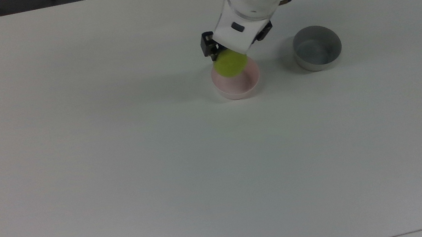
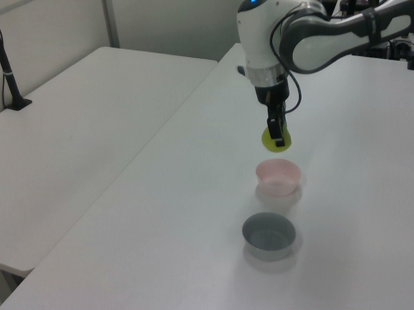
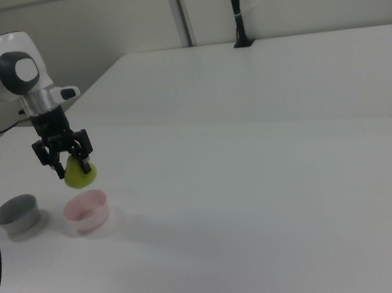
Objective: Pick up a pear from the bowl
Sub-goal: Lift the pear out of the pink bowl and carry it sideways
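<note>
Gripper (image 3: 70, 166) pinching yellow-green pear (image 3: 79, 173) between black fingers, fruit hanging below fingertips. Pear held in air above pale pink bowl (image 3: 86, 211), clear of rim; in top view pear (image 1: 230, 63) overlaps bowl's far edge (image 1: 244, 89). Pink bowl sits on white table (image 1: 159, 166). Grey bowl (image 1: 317, 48) near pink bowl, at top view's right, apart from it. In left view, pear (image 2: 271, 138) hangs above pink bowl (image 2: 278, 175), grey bowl (image 2: 269, 236) in front.
</note>
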Controlling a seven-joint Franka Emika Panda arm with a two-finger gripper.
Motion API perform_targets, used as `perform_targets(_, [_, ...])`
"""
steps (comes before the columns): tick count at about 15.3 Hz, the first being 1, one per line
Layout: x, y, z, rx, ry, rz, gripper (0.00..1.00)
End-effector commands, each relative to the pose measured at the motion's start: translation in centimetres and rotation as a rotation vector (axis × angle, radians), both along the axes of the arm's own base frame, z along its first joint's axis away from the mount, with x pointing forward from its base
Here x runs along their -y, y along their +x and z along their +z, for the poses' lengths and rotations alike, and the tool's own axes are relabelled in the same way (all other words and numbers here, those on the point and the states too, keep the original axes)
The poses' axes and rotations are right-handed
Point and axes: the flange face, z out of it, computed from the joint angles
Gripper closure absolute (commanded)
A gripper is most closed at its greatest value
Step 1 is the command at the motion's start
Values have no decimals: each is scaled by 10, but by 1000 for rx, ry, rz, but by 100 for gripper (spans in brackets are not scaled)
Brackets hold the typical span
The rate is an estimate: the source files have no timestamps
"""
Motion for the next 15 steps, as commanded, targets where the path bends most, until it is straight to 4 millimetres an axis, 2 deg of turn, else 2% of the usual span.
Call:
perform_targets(1, [62, 0, 21, -22, 10, -28, 75])
perform_targets(3, [108, 8, 28, -13, 20, -70, 72])
perform_targets(6, [173, 17, 27, -15, 24, -100, 69])
perform_targets(9, [221, 18, 22, -21, 35, -116, 68])
perform_targets(11, [236, 24, 9, -16, 36, -129, 68])
perform_targets(15, [238, 40, -41, -30, 26, -134, 64])
